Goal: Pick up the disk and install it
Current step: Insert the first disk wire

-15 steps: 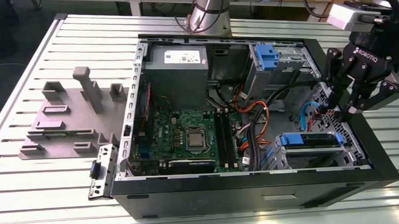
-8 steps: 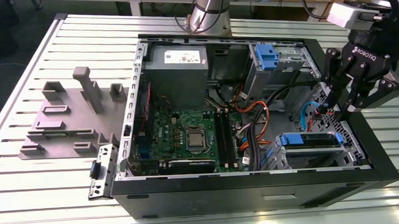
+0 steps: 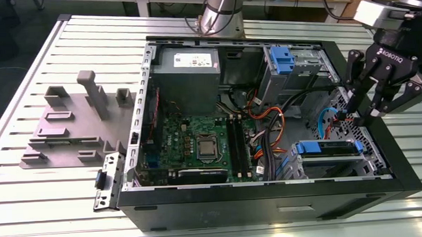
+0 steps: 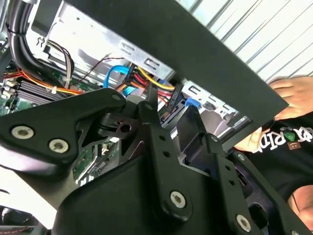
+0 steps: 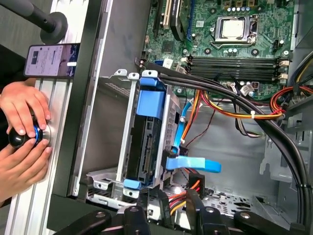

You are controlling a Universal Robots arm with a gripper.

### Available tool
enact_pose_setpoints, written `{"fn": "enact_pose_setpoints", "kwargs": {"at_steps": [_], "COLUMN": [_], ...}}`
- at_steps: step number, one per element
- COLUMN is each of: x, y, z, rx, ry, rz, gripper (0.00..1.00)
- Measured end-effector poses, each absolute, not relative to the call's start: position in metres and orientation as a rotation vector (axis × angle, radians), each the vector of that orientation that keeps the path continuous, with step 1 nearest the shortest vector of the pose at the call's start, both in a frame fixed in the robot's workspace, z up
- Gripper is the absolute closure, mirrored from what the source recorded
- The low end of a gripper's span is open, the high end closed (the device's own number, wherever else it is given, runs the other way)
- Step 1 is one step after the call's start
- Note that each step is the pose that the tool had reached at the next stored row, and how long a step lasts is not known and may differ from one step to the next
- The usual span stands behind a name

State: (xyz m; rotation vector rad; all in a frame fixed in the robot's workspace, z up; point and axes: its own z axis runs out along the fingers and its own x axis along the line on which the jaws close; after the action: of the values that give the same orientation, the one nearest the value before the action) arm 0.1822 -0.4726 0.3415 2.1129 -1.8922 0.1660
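On the worktop point(image 3: 31, 209), toward the exterior view's left edge, a grey fixture point(image 3: 64, 129) with upright pegs stands unused. The open computer case point(image 3: 270, 201) takes the middle. Inside it, going rightward: the green circuit board point(image 3: 197, 145), the grey metal box point(image 3: 186, 66) against the far wall, then a bare blue clip point(image 3: 282, 60) in the far bay.

The disk point(image 3: 328, 146) sits in the metal cage point(image 3: 332, 167) at the case's near corner on the exterior view's right. Its blue rails are level with the cage top. In the first wrist view I see it edge-on point(image 5: 146, 142), set between the cage walls, with a blue flat cable point(image 5: 193, 164) just beside it.

The gripper point(image 3: 362, 113) hangs above the case's right-hand wall, near the cage. Its fingers are spread and hold nothing. It does not touch the disk.

My judgement: the disk looks placed in the bay, but I cannot tell if it is fully latched.

Notes for this step:
- Keep the fingers square to the blue rails.
- Push evenly on both rails, not on the drive body.
- Stay clear of the orange and black cable bundle point(image 5: 230, 110) beside the cage.
- Watch the case wall; the gripper is close to it.

A person's hands point(image 5: 22, 132) rest on a knob at the worktop edge outside the case.
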Motion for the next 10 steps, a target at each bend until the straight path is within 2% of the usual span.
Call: {"fn": "enact_pose_setpoints", "kwargs": {"at_steps": [10], "x": [0.1894], "y": [-0.4728], "z": [0.3372], "rx": [2.102], "ry": [-1.871], "rz": [0.125], "gripper": [0.57]}}
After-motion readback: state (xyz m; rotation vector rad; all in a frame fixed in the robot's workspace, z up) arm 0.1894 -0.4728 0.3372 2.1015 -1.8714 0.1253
